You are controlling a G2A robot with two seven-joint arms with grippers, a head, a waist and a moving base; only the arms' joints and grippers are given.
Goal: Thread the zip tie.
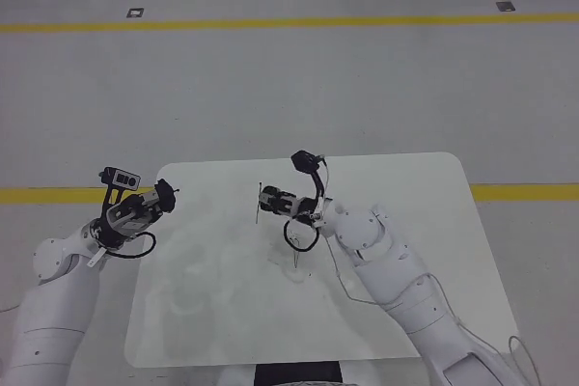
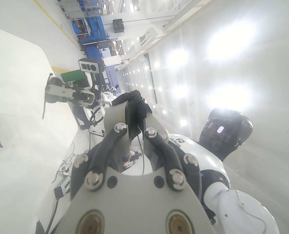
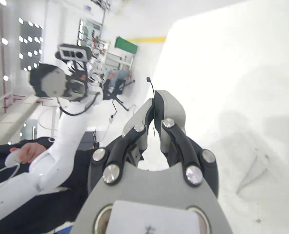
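A thin black zip tie (image 3: 154, 103) stands upright between the pads of my right gripper (image 3: 154, 113), which is shut on it; its square head (image 3: 148, 79) sticks out past the fingertips. In the top view that zip tie (image 1: 259, 205) is over the middle of the white table (image 1: 415, 289), held by the right gripper (image 1: 267, 202). My left gripper (image 1: 164, 198) hovers at the table's back left corner, well apart from the tie. Its black fingertips (image 2: 134, 98) are pressed together, and a thin black strand (image 2: 142, 152) runs back from them; what it is I cannot tell.
The rounded white tabletop has bare room in front (image 1: 232, 309) and to the right. A yellow floor line (image 1: 39, 195) runs behind the table. Loose black cables (image 1: 299, 236) hang under the right wrist.
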